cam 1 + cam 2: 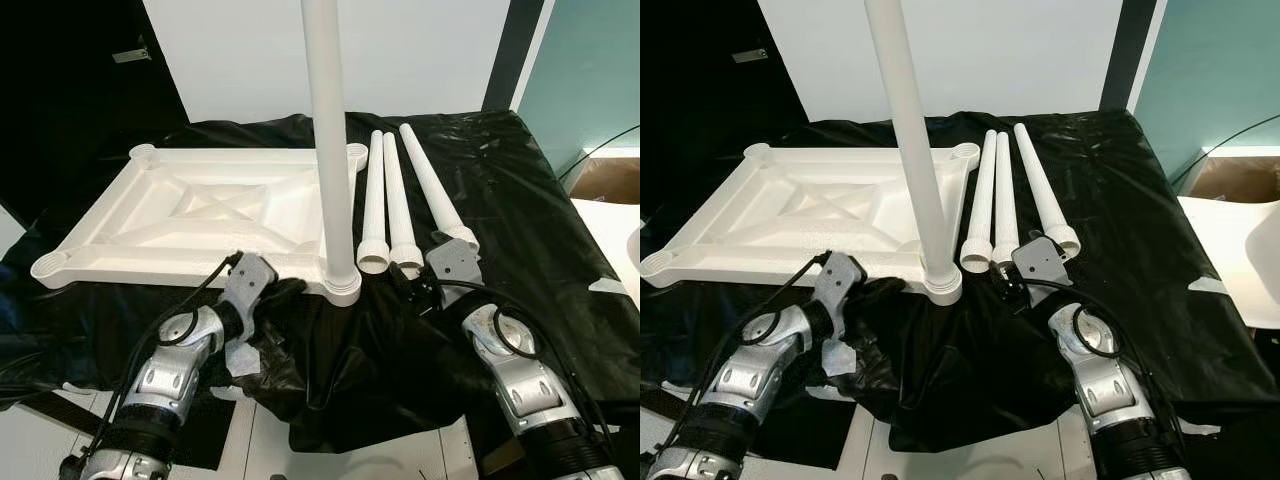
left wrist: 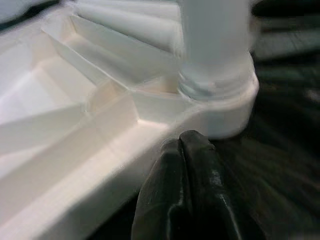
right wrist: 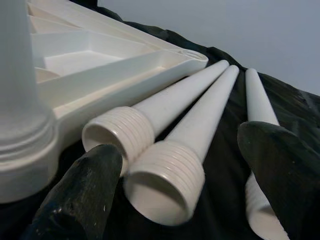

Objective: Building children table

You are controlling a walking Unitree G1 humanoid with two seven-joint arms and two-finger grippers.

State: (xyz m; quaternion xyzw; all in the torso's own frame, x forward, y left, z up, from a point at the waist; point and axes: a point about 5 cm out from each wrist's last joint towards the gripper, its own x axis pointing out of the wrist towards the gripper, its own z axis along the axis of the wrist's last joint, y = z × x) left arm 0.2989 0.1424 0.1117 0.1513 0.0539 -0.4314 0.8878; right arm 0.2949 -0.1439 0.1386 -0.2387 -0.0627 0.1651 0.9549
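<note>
**One leg up, three waiting on the sheet**

We've got the white tabletop (image 1: 200,215) lying upside down on the black sheet (image 1: 520,230), ribs facing up, with one leg (image 1: 330,150) standing upright in its near right corner socket (image 1: 342,285). Just beside that edge lie three loose legs (image 1: 400,195), side by side, threaded ends toward us.

Our right gripper (image 3: 185,185) sits splayed wide, its fingers (image 3: 80,195) straddling the threaded collar of the middle leg (image 3: 170,175), nothing clamped yet. Our left gripper (image 2: 182,170) is pinched together, empty, tip right at the tabletop's near rim by the standing leg.

We judge these legs light, stiff, hollow plastic, smooth and round, so likely to roll or slip. Best bite looks to be on the plain shaft just above the threads, leaving the ridges free for screwing in. The tabletop looks rigid but may slide on that glossy sheet, so bracing it seems wise.
</note>
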